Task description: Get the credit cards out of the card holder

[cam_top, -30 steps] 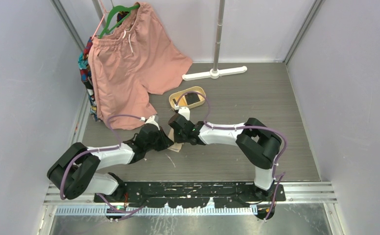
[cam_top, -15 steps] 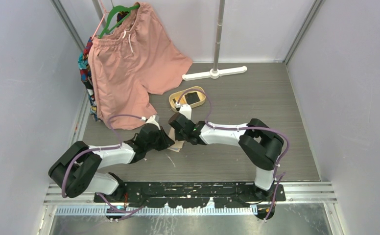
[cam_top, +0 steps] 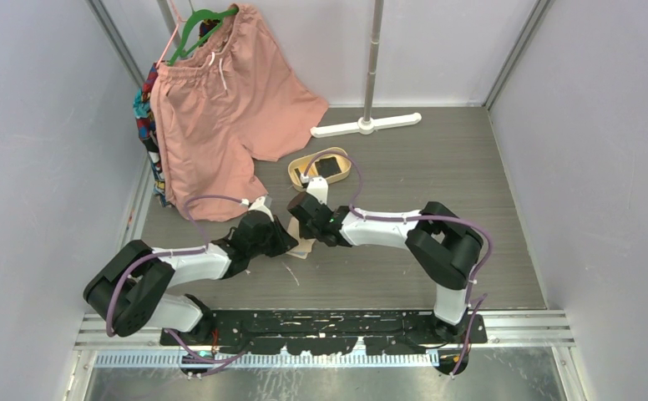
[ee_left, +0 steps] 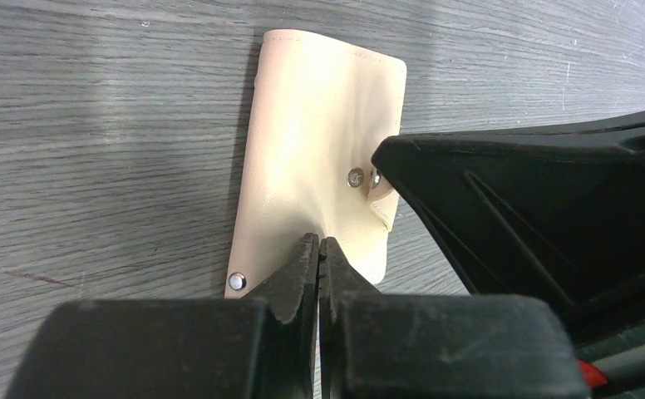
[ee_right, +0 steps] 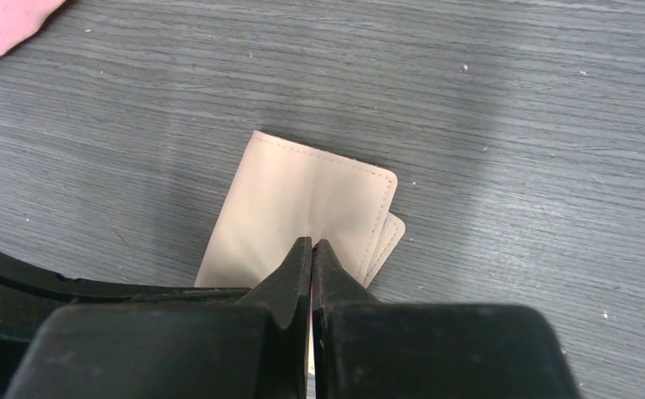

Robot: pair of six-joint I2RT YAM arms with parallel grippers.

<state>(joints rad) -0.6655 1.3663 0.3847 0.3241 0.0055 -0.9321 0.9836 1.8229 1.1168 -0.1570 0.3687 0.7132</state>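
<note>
1. At the far left, a patterned cloth [cam_top: 147, 117] hangs against the wall. Just beside it, pink shorts [cam_top: 220, 109] hang from a green hanger [cam_top: 204, 23], and their hems reach the grey table [cam_top: 471, 184].
2. The left arm lies low across the table, reaching rightward. The left gripper [ee_left: 317, 249] has its jaws pressed together, pinching the near edge of the card holder [ee_left: 319, 125]. The leather puckers toward the tips.
3. The card holder [cam_top: 304, 248] lies flat on the table between the two grippers, near the middle of the top view. Its beige outside faces up and its inside is hidden. One snap shows at a near corner and another close to the right gripper's tip.
4. The right gripper [ee_right: 312, 249] comes in from the other side. Its jaws are closed tip to tip on the holder's edge, with a crease running up from them. The rounded tab [ee_right: 392, 233] shows beneath the holder's corner.
5. Behind the grippers sits an oval tan tray [cam_top: 297, 170] with a black card [cam_top: 331, 167] lying flat inside it.
6. Further back and to the right, a white stand foot [cam_top: 367, 125] carries an upright pole [cam_top: 374, 50].
7. The right arm's elbow is folded at the right.
</note>
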